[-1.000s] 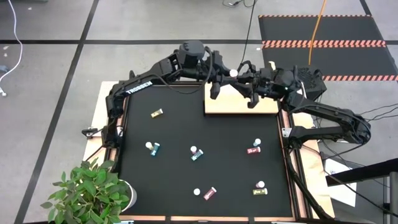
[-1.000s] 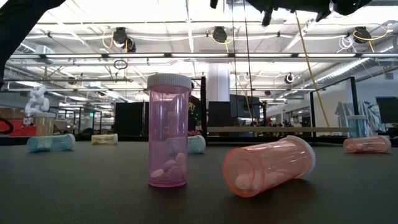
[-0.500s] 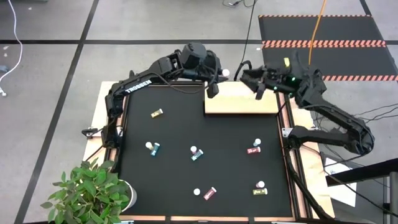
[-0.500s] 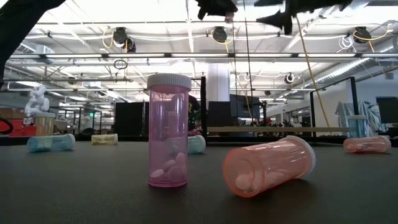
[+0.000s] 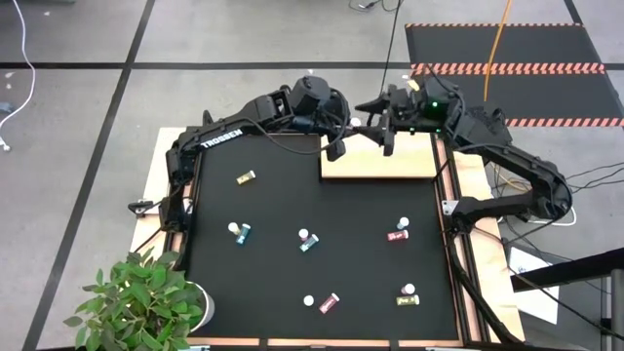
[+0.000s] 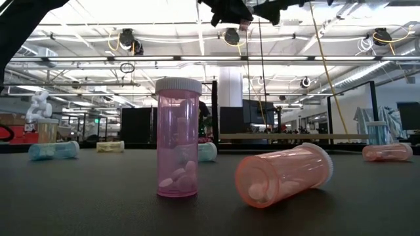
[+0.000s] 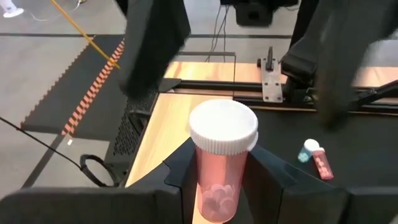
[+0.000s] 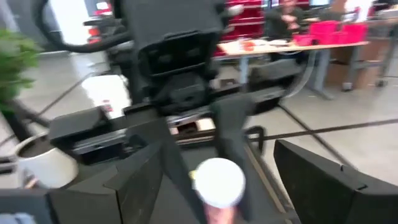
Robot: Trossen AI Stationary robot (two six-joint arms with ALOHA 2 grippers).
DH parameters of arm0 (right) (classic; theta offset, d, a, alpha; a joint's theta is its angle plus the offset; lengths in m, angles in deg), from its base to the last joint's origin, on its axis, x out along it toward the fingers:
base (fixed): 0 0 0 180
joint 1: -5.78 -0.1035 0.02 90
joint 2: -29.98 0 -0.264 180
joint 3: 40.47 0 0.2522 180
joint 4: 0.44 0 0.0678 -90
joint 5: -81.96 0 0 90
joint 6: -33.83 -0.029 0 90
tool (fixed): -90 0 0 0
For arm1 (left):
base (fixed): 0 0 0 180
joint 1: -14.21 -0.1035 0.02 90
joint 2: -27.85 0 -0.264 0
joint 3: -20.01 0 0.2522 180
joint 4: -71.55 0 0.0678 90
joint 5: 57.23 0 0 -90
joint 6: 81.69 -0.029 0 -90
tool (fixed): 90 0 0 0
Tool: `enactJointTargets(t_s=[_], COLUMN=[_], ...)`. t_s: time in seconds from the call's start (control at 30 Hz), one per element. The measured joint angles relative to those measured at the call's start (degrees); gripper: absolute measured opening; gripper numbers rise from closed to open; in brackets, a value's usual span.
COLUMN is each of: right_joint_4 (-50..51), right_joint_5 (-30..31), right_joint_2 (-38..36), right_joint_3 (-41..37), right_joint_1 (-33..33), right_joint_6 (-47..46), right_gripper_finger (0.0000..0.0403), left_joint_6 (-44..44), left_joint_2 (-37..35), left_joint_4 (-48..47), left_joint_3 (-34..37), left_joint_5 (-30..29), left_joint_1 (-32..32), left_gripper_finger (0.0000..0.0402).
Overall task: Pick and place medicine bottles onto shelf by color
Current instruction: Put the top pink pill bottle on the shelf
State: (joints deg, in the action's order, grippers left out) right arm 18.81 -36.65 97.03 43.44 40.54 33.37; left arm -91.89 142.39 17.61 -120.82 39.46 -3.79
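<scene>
- Gripping a pink bottle between its 2 fingers, the left gripper hangs above the far left corner of the shelf; the bottle stands along the fingers, white cap pointing away from the wrist.
- Right gripper sits just beside it, jaws spread wide on either side of that same white cap, holding nothing.
- The shelf lies flat at the far right corner of the black mat, long side running left to right.
- 6 more bottles lie on the mat: a yellow bottle far left, on its side, long axis slanted.
- A teal bottle on the left and another teal bottle near the middle, both with white caps toward the far right.
- A red bottle on the right, lying across, with a white cap just beyond it.
- A pink lying bottle at the near edge, slanted; a pink upright bottle stands beside it, cap up.
- A yellow-green bottle near the right corner, lying left to right.
- A potted plant stands off the mat's near left corner.
</scene>
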Motion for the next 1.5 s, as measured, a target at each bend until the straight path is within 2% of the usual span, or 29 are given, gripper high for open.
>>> enactJointTargets(t_s=[0.1, 0.37, 1.23, 1.5], right_joint_4=[0.12, 1.89, 3.3, 3.35], right_joint_5=[-3.08, -3.05, -2.42, -2.55], right_joint_2=[0.68, 1.3, 1.99, 2.01], right_joint_3=[0.09, 0.09, 0.09, 0.09], right_joint_1=[-0.01, 0.01, 0.14, 0.14], right_joint_6=[0.09, 1.87, 4.01, 3.53], right_gripper_finger=[0.0293, 0.028, 0.0108, 0.0114], left_joint_6=[-0.26, -0.74, -1.49, 0.2], left_joint_2=[0.02, 0.0, -0.07, -0.07], left_joint_4=[-0.03, -0.25, -0.45, -0.46], left_joint_3=[0.0, 0.0, 0.0, 0.0], left_joint_5=[-0.01, -0.01, -0.16, -0.18], left_joint_1=[0.13, 0.13, 0.09, 0.11], left_gripper_finger=[0.0106, 0.0106, 0.0106, 0.0114])
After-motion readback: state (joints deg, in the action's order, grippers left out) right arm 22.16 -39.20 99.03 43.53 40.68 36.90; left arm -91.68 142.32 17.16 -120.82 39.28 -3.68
